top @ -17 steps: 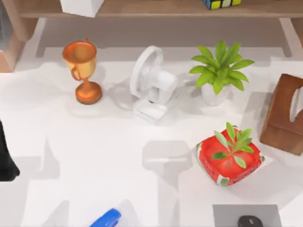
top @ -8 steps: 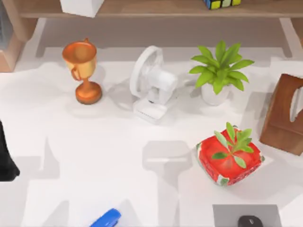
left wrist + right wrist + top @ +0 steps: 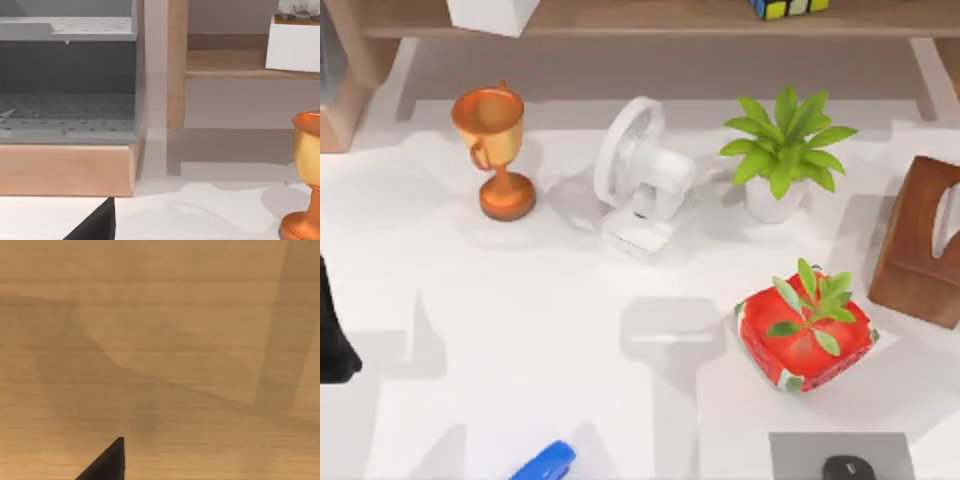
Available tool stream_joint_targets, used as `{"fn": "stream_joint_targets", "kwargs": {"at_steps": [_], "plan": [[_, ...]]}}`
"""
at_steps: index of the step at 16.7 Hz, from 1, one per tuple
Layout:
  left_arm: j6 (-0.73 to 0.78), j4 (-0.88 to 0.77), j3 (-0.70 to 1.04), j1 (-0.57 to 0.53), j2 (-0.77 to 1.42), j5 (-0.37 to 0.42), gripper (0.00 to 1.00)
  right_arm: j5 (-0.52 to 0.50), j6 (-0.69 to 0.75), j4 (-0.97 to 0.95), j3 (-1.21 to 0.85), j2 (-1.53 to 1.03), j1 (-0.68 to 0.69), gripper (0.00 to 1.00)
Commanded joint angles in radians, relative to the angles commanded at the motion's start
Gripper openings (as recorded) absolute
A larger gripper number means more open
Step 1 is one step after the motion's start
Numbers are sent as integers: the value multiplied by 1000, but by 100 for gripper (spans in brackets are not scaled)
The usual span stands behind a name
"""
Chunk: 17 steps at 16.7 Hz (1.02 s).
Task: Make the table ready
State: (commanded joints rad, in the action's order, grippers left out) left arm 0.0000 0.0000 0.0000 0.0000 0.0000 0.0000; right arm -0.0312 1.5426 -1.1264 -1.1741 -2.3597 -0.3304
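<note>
The white table carries a trophy near its far left corner; a fan stands beside it. My left arm sits at the left edge; I cannot tell either claw's state.

Objects standing in the scene, seen from above.
Back row, left to right: orange trophy, white desk fan, potted green plant; red planter nearer the front; brown wooden box at right edge; blue object at front edge.

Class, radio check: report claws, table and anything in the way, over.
Left claw parked at table's left edge, fingers unreadable. Table crowded: trophy, fan, potted plant, red planter, wooden box.
</note>
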Motion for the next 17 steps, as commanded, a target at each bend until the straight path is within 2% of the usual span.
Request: {"fn": "stream_joint_targets", "kwargs": {"at_steps": [4,8,17], "plan": [[0,0,0,0,0,0,100,-6,-96,76,53,103,33,100],[0,0,0,0,0,0,100,-27,-319,241,178,375,90,100],[0,0,0,0,0,0,100,-55,-979,710,628,1427,221,100]]}}
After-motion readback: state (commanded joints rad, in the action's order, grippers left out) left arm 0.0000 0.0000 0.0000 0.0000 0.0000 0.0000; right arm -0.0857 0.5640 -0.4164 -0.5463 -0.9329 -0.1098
